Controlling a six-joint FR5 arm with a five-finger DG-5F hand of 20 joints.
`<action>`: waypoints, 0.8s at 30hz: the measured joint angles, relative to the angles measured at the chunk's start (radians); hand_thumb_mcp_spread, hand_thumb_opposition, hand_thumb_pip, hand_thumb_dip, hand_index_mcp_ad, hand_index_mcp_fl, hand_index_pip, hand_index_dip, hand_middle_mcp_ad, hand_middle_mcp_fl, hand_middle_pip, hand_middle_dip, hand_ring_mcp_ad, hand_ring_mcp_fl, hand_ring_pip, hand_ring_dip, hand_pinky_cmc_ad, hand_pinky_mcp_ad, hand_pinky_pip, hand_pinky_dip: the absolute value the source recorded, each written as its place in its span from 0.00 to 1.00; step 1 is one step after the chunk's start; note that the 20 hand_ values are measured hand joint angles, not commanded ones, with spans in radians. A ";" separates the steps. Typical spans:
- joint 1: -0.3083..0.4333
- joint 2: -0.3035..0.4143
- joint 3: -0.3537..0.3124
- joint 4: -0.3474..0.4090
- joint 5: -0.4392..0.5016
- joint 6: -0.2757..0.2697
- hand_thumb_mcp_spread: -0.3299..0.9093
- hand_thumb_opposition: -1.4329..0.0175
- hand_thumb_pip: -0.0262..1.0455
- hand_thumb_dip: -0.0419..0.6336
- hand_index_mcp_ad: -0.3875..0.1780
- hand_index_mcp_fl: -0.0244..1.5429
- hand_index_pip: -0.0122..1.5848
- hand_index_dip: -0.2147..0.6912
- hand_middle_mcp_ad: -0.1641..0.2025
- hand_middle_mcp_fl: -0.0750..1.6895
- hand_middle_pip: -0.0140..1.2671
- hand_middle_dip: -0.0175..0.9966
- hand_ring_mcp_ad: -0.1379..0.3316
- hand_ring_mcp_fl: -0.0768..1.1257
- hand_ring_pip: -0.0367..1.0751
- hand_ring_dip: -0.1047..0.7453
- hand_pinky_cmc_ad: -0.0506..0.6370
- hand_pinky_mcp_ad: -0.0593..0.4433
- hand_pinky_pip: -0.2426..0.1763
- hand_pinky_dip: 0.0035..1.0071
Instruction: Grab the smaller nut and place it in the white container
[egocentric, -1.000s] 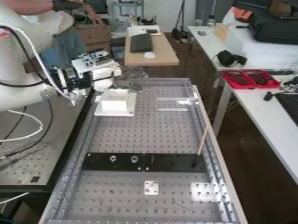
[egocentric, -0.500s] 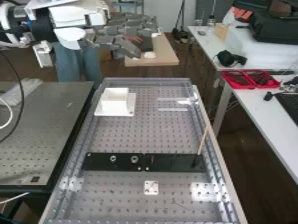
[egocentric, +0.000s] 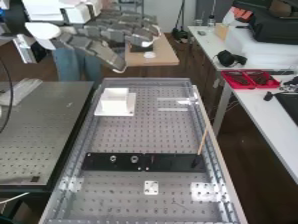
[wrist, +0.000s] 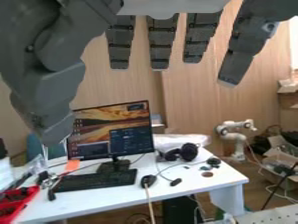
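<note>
While the hand (egocentric: 123, 33) is held open at the far left, fingers extended, the white container (egocentric: 114, 106) is set on the perforated bench's (egocentric: 126, 135) far left; nearer, the larger nut (egocentric: 113, 158) and bearing (egocentric: 134, 159) are supported by a black bar (egocentric: 173, 162).

I count one white container (egocentric: 115, 104), one larger nut (egocentric: 113, 158), one bearing (egocentric: 134, 159), one black bar (egocentric: 100, 165); wrist view: one monitor (wrist: 100, 132), one keyboard (wrist: 93, 182).
</note>
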 joint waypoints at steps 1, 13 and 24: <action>0.000 0.000 0.001 -0.003 0.002 -0.003 0.41 0.45 0.63 0.30 0.39 0.10 0.07 0.41 0.60 0.05 0.11 0.23 0.58 0.06 0.11 0.23 0.60 0.74 0.33 0.63; 0.003 -0.011 0.017 -0.021 0.000 -0.018 0.41 0.45 0.63 0.30 0.39 0.10 0.07 0.43 0.60 0.05 0.11 0.23 0.58 0.06 0.11 0.23 0.60 0.74 0.33 0.63; 0.002 -0.017 0.019 -0.008 -0.015 -0.016 0.41 0.45 0.63 0.30 0.39 0.10 0.07 0.45 0.60 0.05 0.11 0.23 0.58 0.06 0.11 0.23 0.61 0.74 0.33 0.63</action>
